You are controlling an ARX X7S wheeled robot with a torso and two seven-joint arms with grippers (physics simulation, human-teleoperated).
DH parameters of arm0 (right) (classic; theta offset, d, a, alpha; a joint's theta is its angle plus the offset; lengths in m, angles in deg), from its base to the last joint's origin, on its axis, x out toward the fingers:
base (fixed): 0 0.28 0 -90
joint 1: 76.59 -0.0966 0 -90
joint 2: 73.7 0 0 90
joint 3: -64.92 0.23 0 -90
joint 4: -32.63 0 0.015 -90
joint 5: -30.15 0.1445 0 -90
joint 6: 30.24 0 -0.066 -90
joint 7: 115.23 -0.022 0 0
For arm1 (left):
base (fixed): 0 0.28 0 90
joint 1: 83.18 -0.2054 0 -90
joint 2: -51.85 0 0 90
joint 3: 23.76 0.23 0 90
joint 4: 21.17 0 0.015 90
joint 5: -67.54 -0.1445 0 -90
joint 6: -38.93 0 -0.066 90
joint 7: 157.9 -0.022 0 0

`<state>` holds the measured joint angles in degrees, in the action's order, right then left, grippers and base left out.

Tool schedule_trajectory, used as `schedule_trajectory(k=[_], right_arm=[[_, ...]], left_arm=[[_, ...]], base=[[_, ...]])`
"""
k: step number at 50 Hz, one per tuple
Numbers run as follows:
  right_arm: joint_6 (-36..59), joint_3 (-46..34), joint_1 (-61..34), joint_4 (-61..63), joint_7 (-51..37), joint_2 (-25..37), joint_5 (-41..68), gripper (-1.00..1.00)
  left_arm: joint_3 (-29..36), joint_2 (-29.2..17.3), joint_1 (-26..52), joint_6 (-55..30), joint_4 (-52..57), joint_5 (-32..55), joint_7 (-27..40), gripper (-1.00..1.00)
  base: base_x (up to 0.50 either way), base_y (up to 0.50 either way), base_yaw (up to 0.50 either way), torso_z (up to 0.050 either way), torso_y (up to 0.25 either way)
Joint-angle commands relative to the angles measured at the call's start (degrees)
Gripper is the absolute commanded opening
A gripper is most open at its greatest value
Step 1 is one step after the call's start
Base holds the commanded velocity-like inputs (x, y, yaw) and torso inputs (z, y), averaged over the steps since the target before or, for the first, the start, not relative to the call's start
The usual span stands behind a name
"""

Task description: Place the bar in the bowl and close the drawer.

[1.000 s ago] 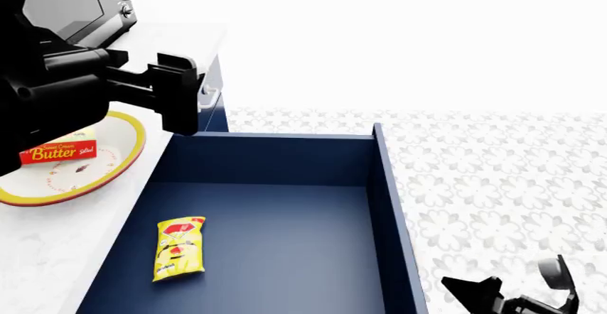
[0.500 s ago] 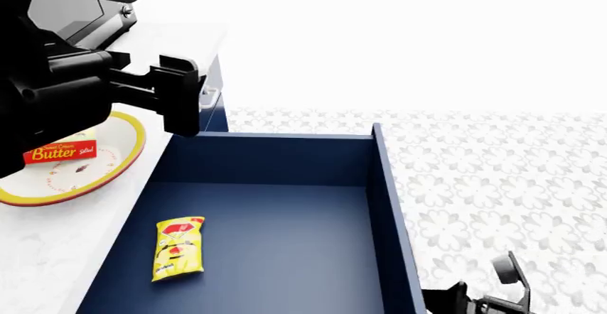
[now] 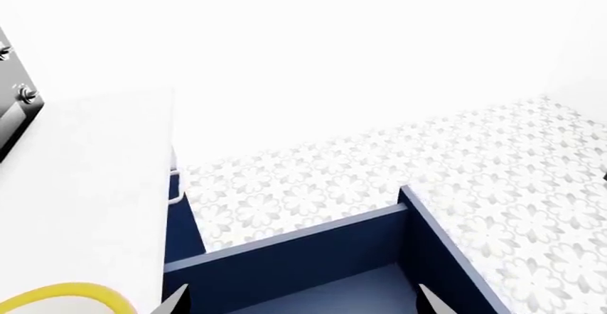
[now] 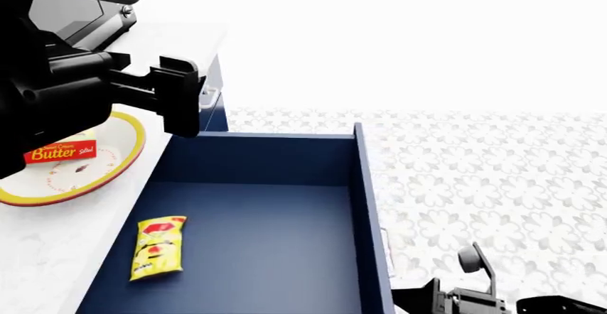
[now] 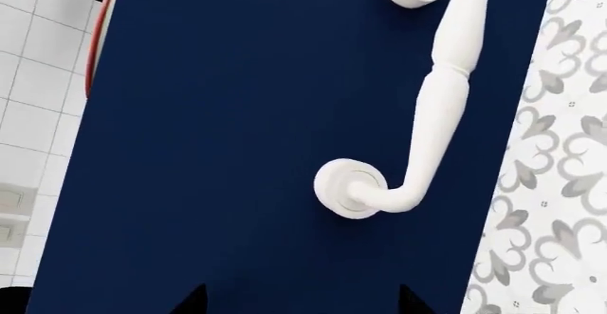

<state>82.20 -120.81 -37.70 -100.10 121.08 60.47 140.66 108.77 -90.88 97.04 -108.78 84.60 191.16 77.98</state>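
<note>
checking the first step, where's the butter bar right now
In the head view the bar lies in the bowl on the white counter at left, partly hidden behind the left arm, beside the open drawer.

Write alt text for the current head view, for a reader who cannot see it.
A wide navy drawer stands open with a flat yellow snack packet inside. Beside it on the white counter, a red butter bar lies in a yellow-rimmed bowl, partly hidden by the left gripper.

From my left wrist camera I saw the open drawer's (image 3: 313, 246) navy walls beside the white counter (image 3: 85, 200), a sliver of the bowl's (image 3: 71, 294) yellow rim, patterned floor (image 3: 379, 179) beyond, and two fingertips (image 3: 175, 301) spread apart.
</note>
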Motion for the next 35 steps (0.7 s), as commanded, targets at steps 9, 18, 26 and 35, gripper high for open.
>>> schedule_trajectory(k=[9,18,26,35], right_arm=[[2.3,0.2,-2.0,4.7,1.6,-3.8,0.2,1.0],[4.6,-0.3,-3.7,4.3,-0.8,-7.7,0.3,1.0],[6.2,0.0,-5.3,4.7,0.6,-10.4,0.4,1.0],[7.7,0.7,-7.2,3.8,1.2,-13.6,1.1,1.0]], left_arm=[[0.3,0.1,0.0,0.1,0.0,0.0,-0.1,1.0],[0.5,0.2,-0.1,0.2,-0.2,-0.5,-0.4,1.0],[0.5,0.3,-0.1,0.1,-0.3,-0.7,-0.7,1.0],[0.6,0.3,-0.1,0.1,-0.3,-0.9,-0.9,1.0]], base=[[0.0,0.0,0.0,0.0,0.001],[0.0,0.0,0.0,0.0,0.001],[0.0,0.0,0.0,0.0,0.0],[0.0,0.0,0.0,0.0,0.001]])
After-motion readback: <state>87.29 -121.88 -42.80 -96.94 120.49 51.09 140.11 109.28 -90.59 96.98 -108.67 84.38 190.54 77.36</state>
